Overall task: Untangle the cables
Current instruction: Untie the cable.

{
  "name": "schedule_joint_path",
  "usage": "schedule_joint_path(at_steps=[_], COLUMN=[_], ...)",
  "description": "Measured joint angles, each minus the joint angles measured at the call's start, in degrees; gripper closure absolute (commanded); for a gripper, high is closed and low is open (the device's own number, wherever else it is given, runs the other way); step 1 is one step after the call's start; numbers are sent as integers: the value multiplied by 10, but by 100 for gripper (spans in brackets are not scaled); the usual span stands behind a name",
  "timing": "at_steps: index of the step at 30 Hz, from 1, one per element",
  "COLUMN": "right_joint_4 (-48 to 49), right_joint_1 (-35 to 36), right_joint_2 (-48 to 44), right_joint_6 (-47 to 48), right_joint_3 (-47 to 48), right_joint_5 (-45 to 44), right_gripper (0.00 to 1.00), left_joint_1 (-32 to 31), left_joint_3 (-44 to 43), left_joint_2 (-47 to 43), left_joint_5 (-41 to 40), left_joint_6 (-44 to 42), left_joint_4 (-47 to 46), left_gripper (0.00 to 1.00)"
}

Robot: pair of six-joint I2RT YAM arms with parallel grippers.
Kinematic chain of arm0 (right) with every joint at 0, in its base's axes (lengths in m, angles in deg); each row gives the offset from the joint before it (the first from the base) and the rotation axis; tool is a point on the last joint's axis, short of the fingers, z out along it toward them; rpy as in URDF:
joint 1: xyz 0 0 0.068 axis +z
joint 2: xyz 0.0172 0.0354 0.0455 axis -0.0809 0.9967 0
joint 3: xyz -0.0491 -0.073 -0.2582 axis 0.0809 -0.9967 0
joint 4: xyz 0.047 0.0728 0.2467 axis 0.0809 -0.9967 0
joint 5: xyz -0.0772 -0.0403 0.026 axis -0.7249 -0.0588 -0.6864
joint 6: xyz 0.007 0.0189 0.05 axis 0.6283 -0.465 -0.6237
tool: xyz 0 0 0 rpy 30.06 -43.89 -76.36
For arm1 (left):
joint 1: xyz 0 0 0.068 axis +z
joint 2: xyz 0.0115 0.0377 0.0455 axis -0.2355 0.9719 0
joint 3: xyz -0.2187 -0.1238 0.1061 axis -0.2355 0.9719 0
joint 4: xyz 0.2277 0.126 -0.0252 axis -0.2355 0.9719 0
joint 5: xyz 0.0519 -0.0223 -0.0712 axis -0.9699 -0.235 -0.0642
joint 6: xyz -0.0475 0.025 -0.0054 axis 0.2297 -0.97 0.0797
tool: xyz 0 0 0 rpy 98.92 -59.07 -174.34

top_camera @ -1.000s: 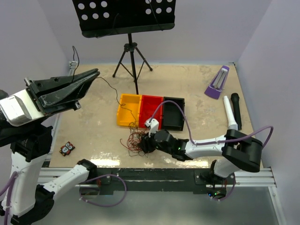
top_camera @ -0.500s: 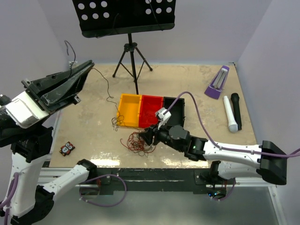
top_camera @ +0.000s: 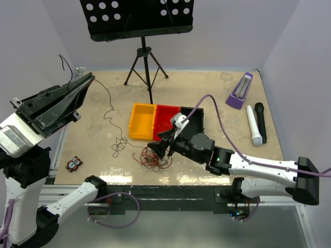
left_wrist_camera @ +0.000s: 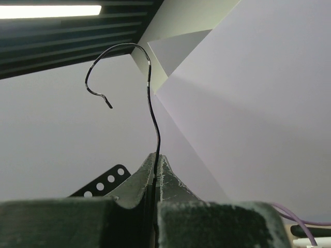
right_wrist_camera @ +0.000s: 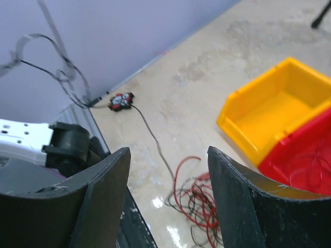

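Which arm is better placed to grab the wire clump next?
Right: the right gripper, open, sits by the clump of cables; the left gripper is raised far off, shut on a black wire.

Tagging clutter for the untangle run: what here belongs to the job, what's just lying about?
Job: cable clump; black wire pinched in shut left claw; open right claw.
Lying about: music stand; purple metronome; white microphone; black microphone.
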Motion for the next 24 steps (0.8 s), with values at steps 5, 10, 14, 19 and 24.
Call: schedule_joint_path(at_steps=[5,10,14,19,24], right_joint_4=[32,62,75,76,103], right_joint_1=[5,8,9,10,11], right_joint_2=[58,144,215,249,243], right_joint_6=[30,47,58,59,43], right_joint_3=[48,54,54,54,42], right_joint_5=[29,52,50,43,30], right_gripper=[34,37,51,78,100], left_joint_1=[0,0,0,0,0], left_joint_3=[3,1,-9,-19,-32], left_joint_2=[2,2,6,6,7], left_joint_5=[2,4,5,6,3], left_joint_6=[-3,-17,-19,-23,-40], left_joint_4=[7,7,9,11,11], left_gripper=[100,100,100,100,100])
